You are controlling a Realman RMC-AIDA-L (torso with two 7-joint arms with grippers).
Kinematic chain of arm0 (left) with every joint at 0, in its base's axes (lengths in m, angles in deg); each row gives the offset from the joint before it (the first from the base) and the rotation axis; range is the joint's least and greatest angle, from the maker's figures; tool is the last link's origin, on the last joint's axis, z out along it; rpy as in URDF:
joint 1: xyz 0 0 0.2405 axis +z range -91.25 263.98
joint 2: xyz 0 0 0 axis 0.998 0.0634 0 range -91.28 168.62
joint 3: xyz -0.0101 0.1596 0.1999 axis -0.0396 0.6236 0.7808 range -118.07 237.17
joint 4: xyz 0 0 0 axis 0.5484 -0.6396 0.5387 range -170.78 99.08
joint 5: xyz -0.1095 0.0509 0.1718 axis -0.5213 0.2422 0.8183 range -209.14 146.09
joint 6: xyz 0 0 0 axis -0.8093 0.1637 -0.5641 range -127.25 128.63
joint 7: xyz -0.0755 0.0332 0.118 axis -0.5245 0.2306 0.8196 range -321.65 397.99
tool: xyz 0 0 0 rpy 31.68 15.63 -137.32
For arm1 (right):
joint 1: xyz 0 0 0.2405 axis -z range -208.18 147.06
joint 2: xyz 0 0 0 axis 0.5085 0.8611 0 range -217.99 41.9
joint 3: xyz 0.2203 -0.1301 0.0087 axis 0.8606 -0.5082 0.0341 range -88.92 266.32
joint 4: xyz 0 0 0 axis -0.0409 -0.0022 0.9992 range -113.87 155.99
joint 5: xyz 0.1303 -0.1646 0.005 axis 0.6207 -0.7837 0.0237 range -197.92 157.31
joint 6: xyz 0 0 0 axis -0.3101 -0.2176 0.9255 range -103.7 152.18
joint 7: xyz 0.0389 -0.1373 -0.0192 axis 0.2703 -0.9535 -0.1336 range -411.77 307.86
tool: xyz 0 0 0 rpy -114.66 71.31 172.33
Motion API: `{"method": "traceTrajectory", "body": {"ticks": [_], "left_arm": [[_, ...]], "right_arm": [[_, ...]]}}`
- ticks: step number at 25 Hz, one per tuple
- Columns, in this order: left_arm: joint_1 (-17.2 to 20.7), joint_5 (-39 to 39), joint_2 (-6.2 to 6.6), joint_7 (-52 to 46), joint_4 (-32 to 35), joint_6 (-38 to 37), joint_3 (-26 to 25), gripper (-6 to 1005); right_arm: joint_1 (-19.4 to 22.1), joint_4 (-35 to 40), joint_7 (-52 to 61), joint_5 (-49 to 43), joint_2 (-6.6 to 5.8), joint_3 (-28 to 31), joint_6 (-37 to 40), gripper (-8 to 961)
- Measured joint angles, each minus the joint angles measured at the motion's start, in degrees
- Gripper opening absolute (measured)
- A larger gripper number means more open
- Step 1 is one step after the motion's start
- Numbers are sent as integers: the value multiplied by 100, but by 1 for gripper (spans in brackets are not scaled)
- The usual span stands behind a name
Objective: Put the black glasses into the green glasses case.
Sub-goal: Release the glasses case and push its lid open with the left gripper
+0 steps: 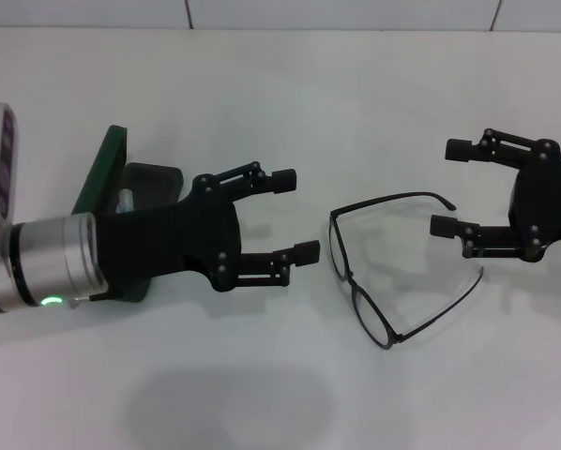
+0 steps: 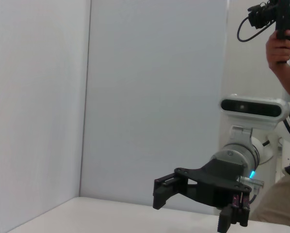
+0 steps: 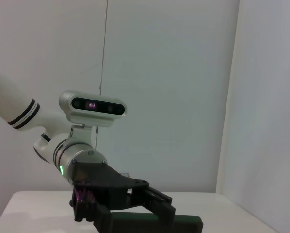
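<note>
The black glasses (image 1: 352,277) lie unfolded on the white table between my two grippers, with the lenses toward the left arm and the temple arms (image 1: 393,199) pointing toward the right arm. The green glasses case (image 1: 103,174) stands open at the left with its lid raised, and its dark base (image 1: 156,180) is partly hidden behind my left arm. The case also shows in the right wrist view (image 3: 185,222). My left gripper (image 1: 296,214) is open and empty, just left of the glasses. My right gripper (image 1: 449,187) is open and empty, just right of the temple tips. It also shows in the left wrist view (image 2: 191,208).
The white table (image 1: 262,94) runs back to a pale wall. In the left wrist view a person holds a camera (image 2: 273,14) behind the robot's body.
</note>
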Motion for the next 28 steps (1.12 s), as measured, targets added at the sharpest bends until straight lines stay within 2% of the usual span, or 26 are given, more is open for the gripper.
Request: {"method": "traceTrajectory", "body": {"ticks": [12, 16, 18, 21, 23, 25, 28], "left_arm": [[-6, -33, 13, 27, 3, -8, -29, 871], [16, -179, 39, -471, 248, 17, -427, 870], [58, -151, 49, -1175, 669, 117, -740, 870], [122, 118, 145, -2615, 1528, 440, -1025, 865], [170, 750, 245, -3878, 2388, 781, -1050, 862], [202, 1524, 279, -4886, 3121, 1025, -1050, 855], [252, 2693, 226, -6034, 4087, 1107, -1044, 838]], "right_arm": [[-3, 41, 0, 0, 36, -1, 0, 829], [-5, 43, 0, 0, 42, 3, 0, 829], [-6, 43, 0, 0, 39, 3, 0, 829], [-8, 46, 0, 0, 35, 3, 0, 829], [-7, 54, 0, 0, 26, 3, 1, 829], [-1, 61, 0, 0, 13, 3, 1, 829], [9, 59, 0, 0, 5, 3, 0, 829]]}}
